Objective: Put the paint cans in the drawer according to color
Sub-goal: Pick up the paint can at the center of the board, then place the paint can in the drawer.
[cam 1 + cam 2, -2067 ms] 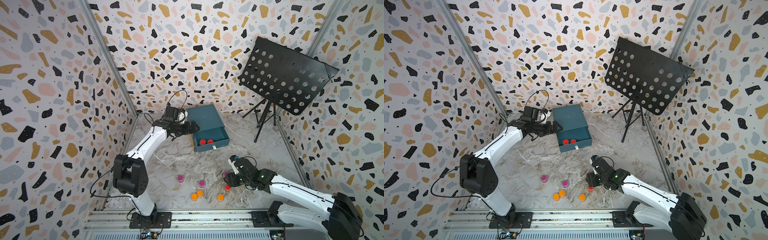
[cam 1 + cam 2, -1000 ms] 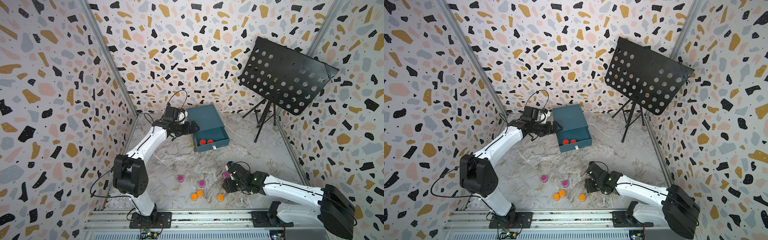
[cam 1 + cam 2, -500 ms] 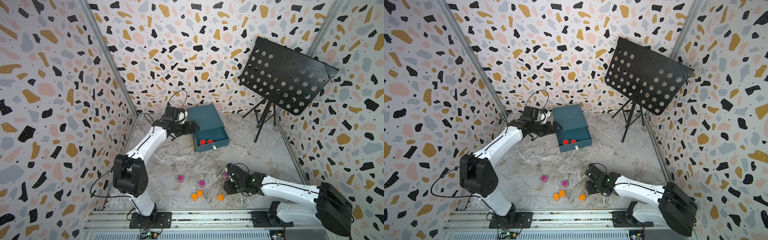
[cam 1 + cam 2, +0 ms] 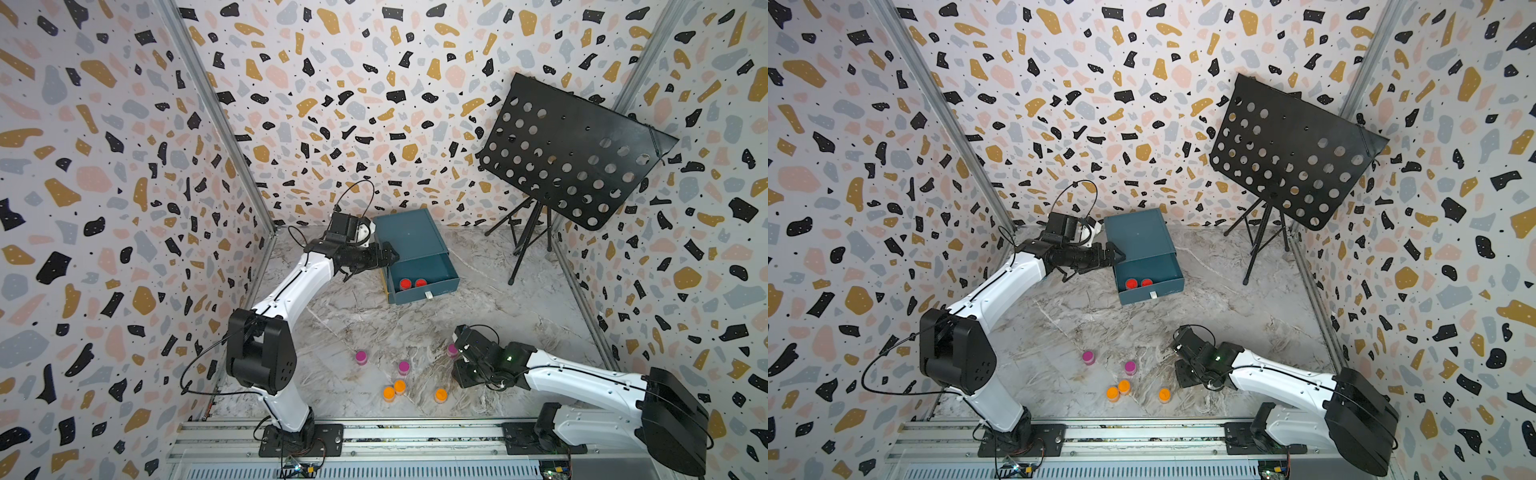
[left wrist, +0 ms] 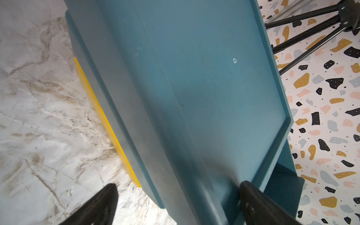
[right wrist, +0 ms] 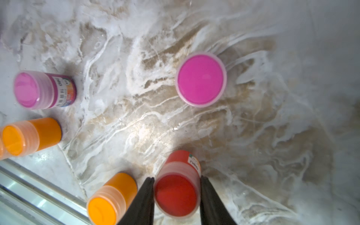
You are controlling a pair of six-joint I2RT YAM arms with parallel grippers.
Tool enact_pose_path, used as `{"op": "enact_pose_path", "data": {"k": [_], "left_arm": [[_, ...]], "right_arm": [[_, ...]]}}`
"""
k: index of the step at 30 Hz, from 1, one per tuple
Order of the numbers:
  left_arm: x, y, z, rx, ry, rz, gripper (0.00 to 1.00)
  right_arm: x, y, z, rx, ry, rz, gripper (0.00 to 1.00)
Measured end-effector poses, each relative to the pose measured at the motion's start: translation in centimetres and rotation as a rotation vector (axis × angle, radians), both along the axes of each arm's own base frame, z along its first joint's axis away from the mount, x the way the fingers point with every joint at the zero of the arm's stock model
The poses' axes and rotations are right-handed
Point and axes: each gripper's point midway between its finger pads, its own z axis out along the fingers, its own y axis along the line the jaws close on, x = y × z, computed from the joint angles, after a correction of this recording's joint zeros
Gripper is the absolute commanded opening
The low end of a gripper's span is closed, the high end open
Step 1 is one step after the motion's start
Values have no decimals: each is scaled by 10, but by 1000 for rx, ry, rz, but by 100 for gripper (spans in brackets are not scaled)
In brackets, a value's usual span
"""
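Marble floor [image 4: 498, 316], terrazzo walls [image 4: 124, 166]. Clock positions are read on the floor in the top views, back wall at 12.

1. Red can [image 6: 176, 196]: on the floor at 5 o'clock, between the right gripper's [image 6: 176, 177] fingers, both pressed to its sides. Hidden beneath that gripper in both top views.
2. Red cans [image 4: 405, 284], [image 4: 420, 283]: two, side by side in the open drawer [image 4: 440, 268], at its 9 o'clock end.
3. Magenta cans: three, around 6 o'clock. Two [image 4: 361, 357], [image 4: 403, 367] stand apart; the third [image 4: 452, 350] is just beside the right gripper.
4. Orange cans: two [image 4: 389, 393], [image 4: 400, 386] touching; one [image 4: 440, 395] apart at their 3 o'clock, near the rail [image 4: 374, 432].
5. Box [image 4: 409, 237]: teal, 12 o'clock, near the back wall. White tab [image 4: 429, 295] on the drawer front, yellow edge [image 5: 104, 116].
6. Left gripper [image 5: 178, 185]: jaws wide apart, straddling the box's top edge, one finger over the lid, one beside it. Contact cannot be told.
7. Stand [image 4: 573, 153]: black, perforated, on a tripod, 2 o'clock.
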Motion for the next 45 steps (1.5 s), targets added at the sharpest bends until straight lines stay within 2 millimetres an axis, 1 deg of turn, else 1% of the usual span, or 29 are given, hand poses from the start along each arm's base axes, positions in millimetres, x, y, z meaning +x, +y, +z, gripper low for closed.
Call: {"op": "enact_pose_path", "data": {"k": [4,8,16,20,23,28,35,38,40,42,45], "left_arm": [[0,0,0,0,0,0,100],[0,0,0,0,0,0,100],[0,0,0,1,0,1,100],[0,0,0,1,-1,1,100],[0,0,0,1,-1,1,100],[0,0,0,1,0,1,100],[0,0,0,-1,2,2,100],[0,0,1,-1,2,3,100],[0,0,0,-1,2,3,100],[0,0,0,0,2,3,100],[-1,1,1,1,2,4,100]], "right_arm": [[7,7,30,31,-47,23,22],[14,13,67,70,-105,37,19],[26,15,132,89,-214,67,19],[37,17,167,95,-277,83,19],[53,20,189,100,-313,80,19],[87,21,214,86,-344,60,19],[139,39,258,122,-395,64,19],[158,50,270,142,-397,76,19],[169,58,270,146,-389,88,19],[179,65,262,143,-370,100,18],[191,76,240,119,-319,119,16]]}}
